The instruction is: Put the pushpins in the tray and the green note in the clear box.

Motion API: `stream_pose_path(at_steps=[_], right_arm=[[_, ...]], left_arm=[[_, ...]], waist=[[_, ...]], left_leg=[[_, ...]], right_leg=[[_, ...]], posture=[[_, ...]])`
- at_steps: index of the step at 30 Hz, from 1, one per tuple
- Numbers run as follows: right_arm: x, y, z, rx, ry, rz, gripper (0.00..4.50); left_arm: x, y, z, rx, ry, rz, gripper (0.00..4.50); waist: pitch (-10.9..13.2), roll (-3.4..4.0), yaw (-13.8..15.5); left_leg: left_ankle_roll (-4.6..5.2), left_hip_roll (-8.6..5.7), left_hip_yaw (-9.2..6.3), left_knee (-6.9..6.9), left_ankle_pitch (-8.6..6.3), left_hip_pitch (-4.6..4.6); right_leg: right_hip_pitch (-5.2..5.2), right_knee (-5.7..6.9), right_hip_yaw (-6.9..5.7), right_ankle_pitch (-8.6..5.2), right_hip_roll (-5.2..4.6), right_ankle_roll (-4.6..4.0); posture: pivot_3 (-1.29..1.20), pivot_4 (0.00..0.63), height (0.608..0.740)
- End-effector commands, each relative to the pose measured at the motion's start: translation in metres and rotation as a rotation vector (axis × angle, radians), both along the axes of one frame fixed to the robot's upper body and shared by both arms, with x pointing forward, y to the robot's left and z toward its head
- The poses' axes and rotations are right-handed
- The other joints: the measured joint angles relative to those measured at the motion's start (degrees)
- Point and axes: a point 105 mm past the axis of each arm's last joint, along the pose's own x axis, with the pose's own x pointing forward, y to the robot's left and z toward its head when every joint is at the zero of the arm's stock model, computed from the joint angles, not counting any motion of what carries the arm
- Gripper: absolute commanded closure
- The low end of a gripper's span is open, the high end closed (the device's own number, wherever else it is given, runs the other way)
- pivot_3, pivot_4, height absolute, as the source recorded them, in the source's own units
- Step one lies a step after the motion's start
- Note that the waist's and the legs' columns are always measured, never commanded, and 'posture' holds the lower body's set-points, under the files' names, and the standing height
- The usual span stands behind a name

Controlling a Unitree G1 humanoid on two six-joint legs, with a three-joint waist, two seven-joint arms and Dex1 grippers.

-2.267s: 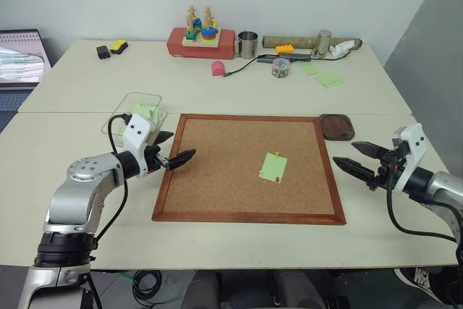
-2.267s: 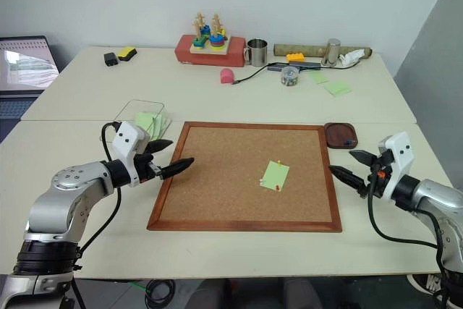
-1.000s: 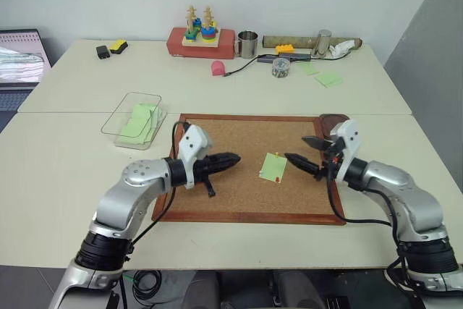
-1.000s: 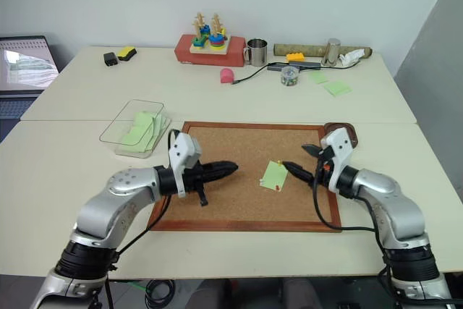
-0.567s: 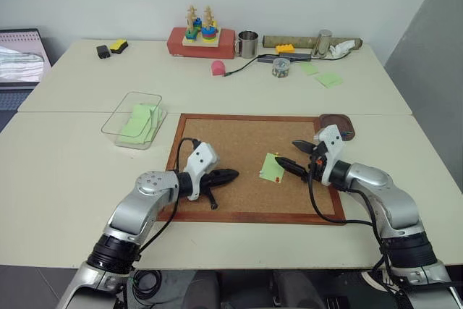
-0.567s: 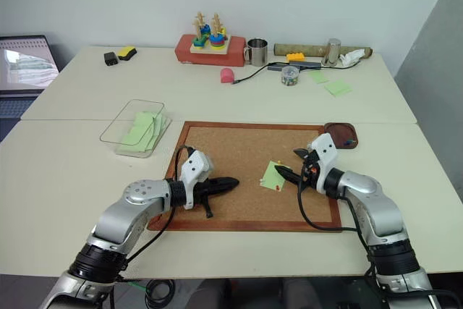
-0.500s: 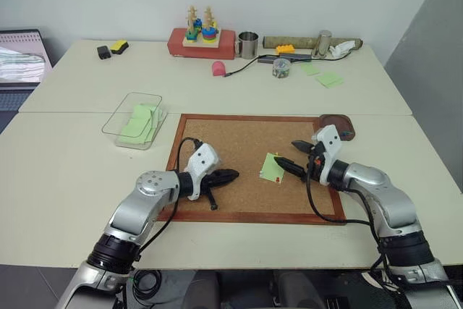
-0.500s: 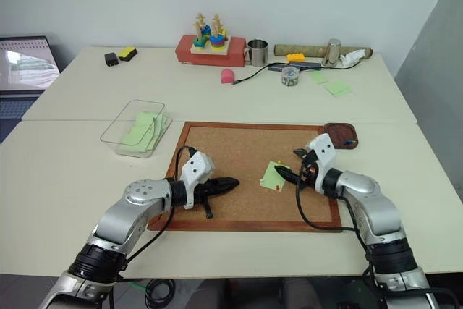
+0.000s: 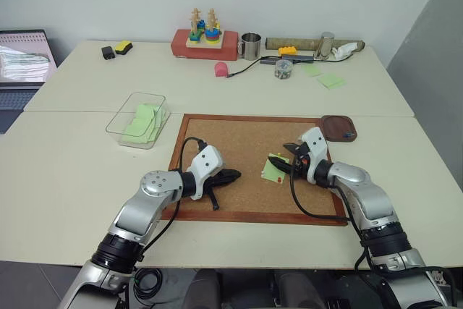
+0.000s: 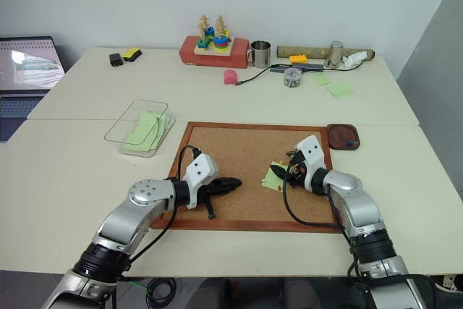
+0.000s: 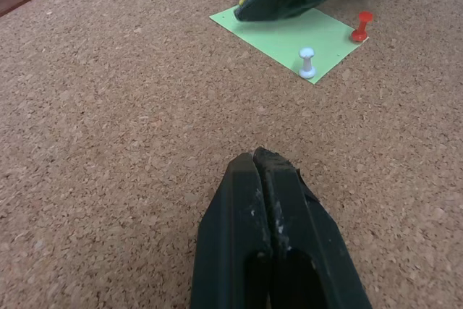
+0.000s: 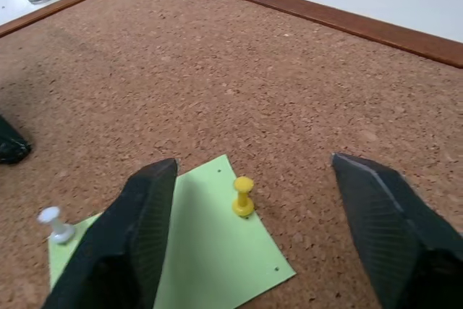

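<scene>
1. I take the large cork board with the reddish wooden frame (image 9: 217,150) as my landmark. The light green square paper note (image 12: 217,251) lies on its cork, right of the middle, pinned by a yellow pushpin (image 12: 243,195), a red pushpin (image 11: 360,25) and a small white pin (image 11: 307,61).
2. My right gripper (image 12: 253,208) hovers over the note with its two black fingers spread wide and empty, the yellow pushpin standing between them.
3. My left gripper (image 11: 271,200) sits low over the board's near-left cork, well apart from the note, fingers pressed together with nothing in them.
4. To do this step well, I judge I should centre the yellow head between the fingers, close just on the head, then lift straight up so the paper does not tear.
5. The small dark brown wooden tray (image 9: 338,126) touches the board's far-right corner; the clear plastic box (image 9: 139,119) sits just off its far-left corner, already holding green paper.
6. From the head views the pins are hard to make out, and my right gripper covers part of the note.
</scene>
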Motion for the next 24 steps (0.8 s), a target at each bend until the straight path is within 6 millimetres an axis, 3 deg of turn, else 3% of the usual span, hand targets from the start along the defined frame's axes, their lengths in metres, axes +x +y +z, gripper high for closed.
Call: stream_pose_path(at_steps=[1,13,18,24], right_arm=[[0.003,0.005,0.007,-0.005,-0.037,0.019,1.92],[-0.004,0.005,0.008,0.002,-0.042,0.049,4.38],[-0.006,0.004,0.010,-0.001,-0.054,0.061,4.44],[-0.004,-0.001,0.032,0.016,-0.123,0.042,4.44]], left_arm=[[-0.006,0.001,-0.013,0.033,0.053,0.001,4.50],[-0.006,0.003,-0.013,0.044,0.049,-0.004,4.50],[-0.006,0.003,-0.014,0.051,0.053,-0.004,4.50],[-0.009,0.003,-0.016,0.055,0.070,-0.006,4.50]], waist=[[0.0,0.00,0.0],[0.0,0.00,0.0],[0.0,0.00,0.0],[0.0,0.01,0.0]], left_leg=[[0.00,0.00,0.00,0.00,0.00,0.00],[0.00,0.00,-0.01,-0.01,0.00,-0.01],[0.00,0.00,-0.01,-0.02,0.00,-0.02],[0.00,0.00,-0.01,-0.03,0.00,-0.03]], right_leg=[[0.00,0.00,0.00,0.00,0.00,0.00],[0.00,0.00,0.00,0.00,0.00,0.00],[0.00,-0.01,-0.01,0.00,0.00,0.00],[-0.02,-0.02,-0.01,0.00,0.00,0.00]], posture=[[0.00,0.150,0.740],[0.00,0.150,0.740],[0.00,0.150,0.740],[0.00,0.150,0.740]])
